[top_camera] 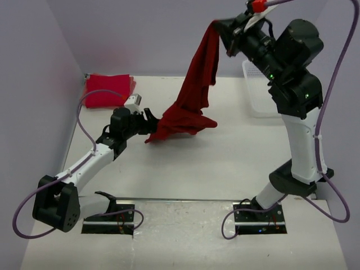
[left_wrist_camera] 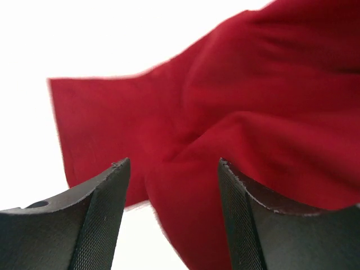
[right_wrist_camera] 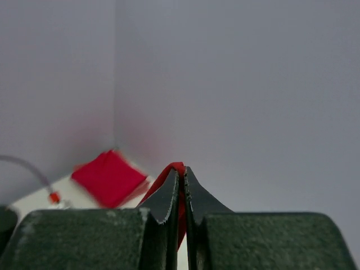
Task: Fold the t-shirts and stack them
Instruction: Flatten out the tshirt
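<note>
- Far-left corner of the table [top_camera: 214, 163]: a folded bright red t-shirt stack [top_camera: 108, 90] lies flat, well apart from the work in hand.
- Left gripper [top_camera: 151, 119]: low over the table, left of the middle, pointing right. Its jaws stand apart, and the wrist view shows a fold of red cloth running into the gap between the fingers [left_wrist_camera: 107, 214] without being pinched.
- Crimson t-shirt [top_camera: 194, 95]: it hangs as a long drape, with its long axis running from high at the far right down to the middle of the table. Its lower end is bunched on the surface, and the leftmost tip of that bunch lies right at the left gripper's fingertips. So the cloth lies just ahead of the open jaws, to their right. The left arm is plainly the nearer one to this loose end, and closing there looks like the next call.
- Right gripper [top_camera: 225, 31]: raised high toward the far-right side, its jaws clamped tight on the shirt's top edge — a sliver of red shows between them.
- Right edge of the table: a white basket [top_camera: 256, 95] sits partly behind the right arm.
</note>
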Tool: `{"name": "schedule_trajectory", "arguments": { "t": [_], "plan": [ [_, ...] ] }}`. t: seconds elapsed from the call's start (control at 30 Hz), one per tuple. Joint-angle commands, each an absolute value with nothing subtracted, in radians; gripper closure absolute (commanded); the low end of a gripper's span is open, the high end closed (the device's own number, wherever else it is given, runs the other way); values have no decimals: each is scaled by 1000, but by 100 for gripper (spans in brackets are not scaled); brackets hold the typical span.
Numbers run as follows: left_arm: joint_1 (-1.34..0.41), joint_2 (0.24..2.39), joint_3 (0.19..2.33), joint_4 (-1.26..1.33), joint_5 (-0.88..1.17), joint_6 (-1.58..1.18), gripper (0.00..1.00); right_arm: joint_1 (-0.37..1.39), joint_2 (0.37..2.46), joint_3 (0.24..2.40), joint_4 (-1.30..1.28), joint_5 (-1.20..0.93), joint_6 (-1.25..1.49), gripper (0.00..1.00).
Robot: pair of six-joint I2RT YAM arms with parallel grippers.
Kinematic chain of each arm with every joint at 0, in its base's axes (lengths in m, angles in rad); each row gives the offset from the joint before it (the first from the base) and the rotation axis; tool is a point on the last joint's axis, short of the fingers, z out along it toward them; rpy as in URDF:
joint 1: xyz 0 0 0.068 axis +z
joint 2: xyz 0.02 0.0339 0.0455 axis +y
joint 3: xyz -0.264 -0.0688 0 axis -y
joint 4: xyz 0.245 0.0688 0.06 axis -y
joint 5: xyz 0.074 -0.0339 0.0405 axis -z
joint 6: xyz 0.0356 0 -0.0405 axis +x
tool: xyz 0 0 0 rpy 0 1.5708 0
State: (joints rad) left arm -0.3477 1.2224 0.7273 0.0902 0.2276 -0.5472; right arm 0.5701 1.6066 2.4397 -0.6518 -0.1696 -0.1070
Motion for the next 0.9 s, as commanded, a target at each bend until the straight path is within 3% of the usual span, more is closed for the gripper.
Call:
{"name": "schedule_trajectory", "arguments": {
  "t": [0.0,0.07,0.17,0.37,0.57,0.7,0.8,0.87],
  "plan": [
    [-350,1174,726,64,221,-517,36,549,1719,2692,-495,89,-305,100],
    [-350,1157,721,64,239,-532,36,558,1805,2746,-494,132,-345,100],
    [-350,1118,719,69,276,-551,37,618,1677,2477,-445,43,-293,100],
    [-351,982,716,66,307,-566,38,813,1637,2474,-508,-2,-345,100],
    [-351,966,733,14,259,-552,39,722,1735,2626,-563,233,-403,100],
    [-353,965,723,20,275,-558,40,898,1545,2384,-410,278,-483,100],
    [-356,965,716,23,275,-560,40,928,1528,2427,-451,227,-474,100],
    [-354,953,713,23,275,-563,40,920,1529,2424,-401,318,-540,100]
  ]
}}
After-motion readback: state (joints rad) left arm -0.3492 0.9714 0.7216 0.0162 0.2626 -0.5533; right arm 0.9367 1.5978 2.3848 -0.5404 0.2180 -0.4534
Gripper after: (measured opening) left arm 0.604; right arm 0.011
